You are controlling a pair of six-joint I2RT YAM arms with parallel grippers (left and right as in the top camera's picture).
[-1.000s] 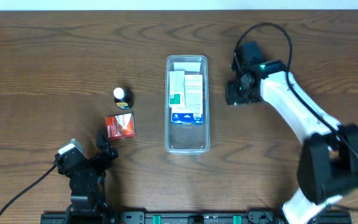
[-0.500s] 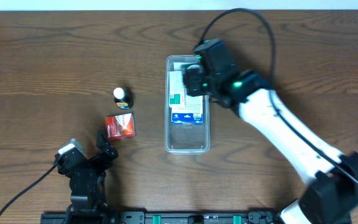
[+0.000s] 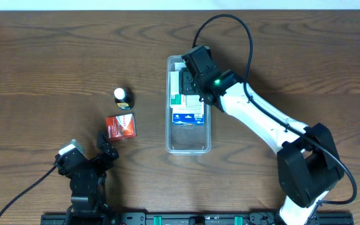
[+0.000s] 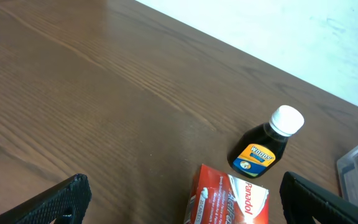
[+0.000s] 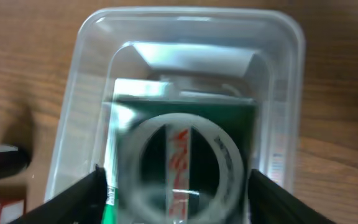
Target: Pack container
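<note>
The container [image 3: 189,149] is a long clear plastic tray in the middle of the table, and its far end shows in the right wrist view [image 5: 191,18]. White, green and blue boxes [image 3: 188,112] lie inside it. My right gripper [image 3: 191,70] is over the container's far end, letting go of a dark green item with a white ring [image 5: 182,155], blurred in the right wrist view. My left gripper [image 3: 105,145] is open and empty near the front left, just in front of a red Panadol box [image 3: 121,127] [image 4: 232,199]. A small dark bottle with a white cap [image 3: 123,98] [image 4: 263,149] lies beyond the box.
The container's near end [image 3: 189,134] holds nothing. The right arm's cable [image 3: 230,25] loops above the far table. A white wall edge [image 4: 291,37] runs along the table's far side.
My right gripper has swung left from the table right of the container to above its far end, carrying the dark item. The left arm has not moved.
</note>
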